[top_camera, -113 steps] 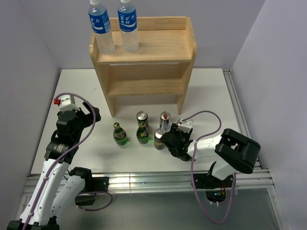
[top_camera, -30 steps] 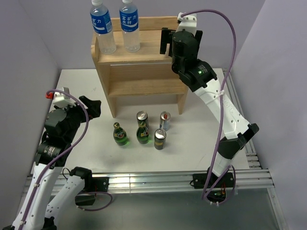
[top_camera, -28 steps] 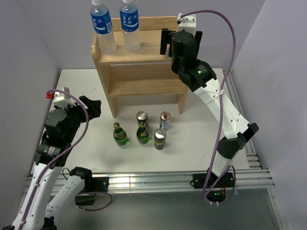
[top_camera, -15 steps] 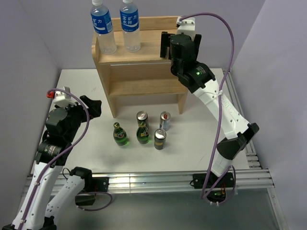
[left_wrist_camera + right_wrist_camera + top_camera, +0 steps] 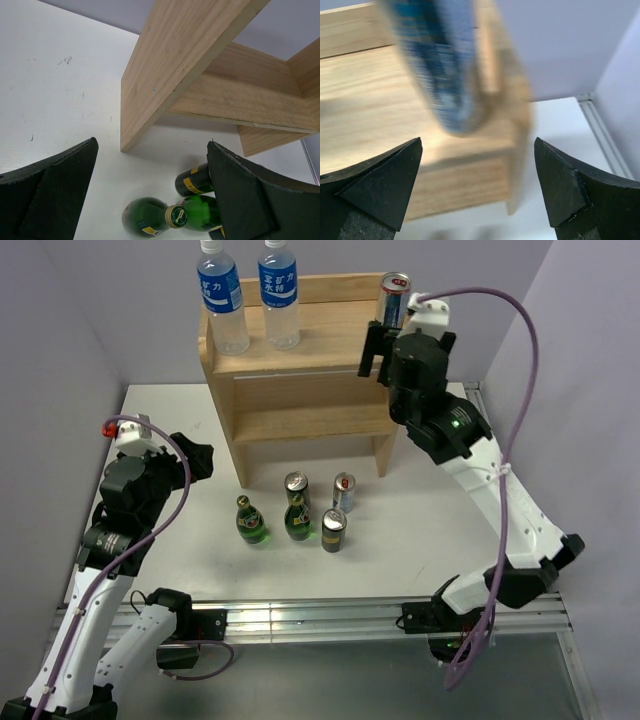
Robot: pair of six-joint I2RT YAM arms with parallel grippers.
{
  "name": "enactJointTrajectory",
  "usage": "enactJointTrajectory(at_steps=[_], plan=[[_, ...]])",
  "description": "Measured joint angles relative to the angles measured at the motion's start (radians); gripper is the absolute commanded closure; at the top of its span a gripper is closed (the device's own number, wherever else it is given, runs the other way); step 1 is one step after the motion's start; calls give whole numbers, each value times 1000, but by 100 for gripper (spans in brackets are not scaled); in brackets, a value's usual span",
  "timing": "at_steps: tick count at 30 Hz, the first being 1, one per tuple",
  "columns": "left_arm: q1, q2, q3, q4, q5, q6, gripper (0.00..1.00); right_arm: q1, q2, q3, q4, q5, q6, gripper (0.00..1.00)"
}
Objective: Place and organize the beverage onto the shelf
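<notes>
The shelf stands at the back of the table. A blue can stands upright at the right end of its top board, blurred in the right wrist view. My right gripper hangs open just in front of this can, apart from it, nothing between its fingers. Two water bottles stand at the top board's left end. On the table in front are two green bottles and three cans. My left gripper is open, left of the bottles.
The shelf's lower board holds nothing. Its left side panel stands close ahead of my left gripper. Grey walls close in the table at the back and both sides. A metal rail runs along the right edge.
My right gripper has drawn back to the right and let go of the blue can, which now stands alone on the top board. The shelf has shifted slightly right.
</notes>
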Motion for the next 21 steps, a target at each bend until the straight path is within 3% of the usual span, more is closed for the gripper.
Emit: enactJointTrajectory(at_steps=[5, 10, 21], plan=[[0, 16, 17, 0, 0, 4, 3, -30, -155, -125, -33, 80, 14, 0], [0, 21, 18, 0, -7, 4, 3, -21, -284, -249, -67, 67, 89, 0], [0, 27, 17, 1, -8, 3, 3, 235, -573, -911, -32, -89, 383, 0]])
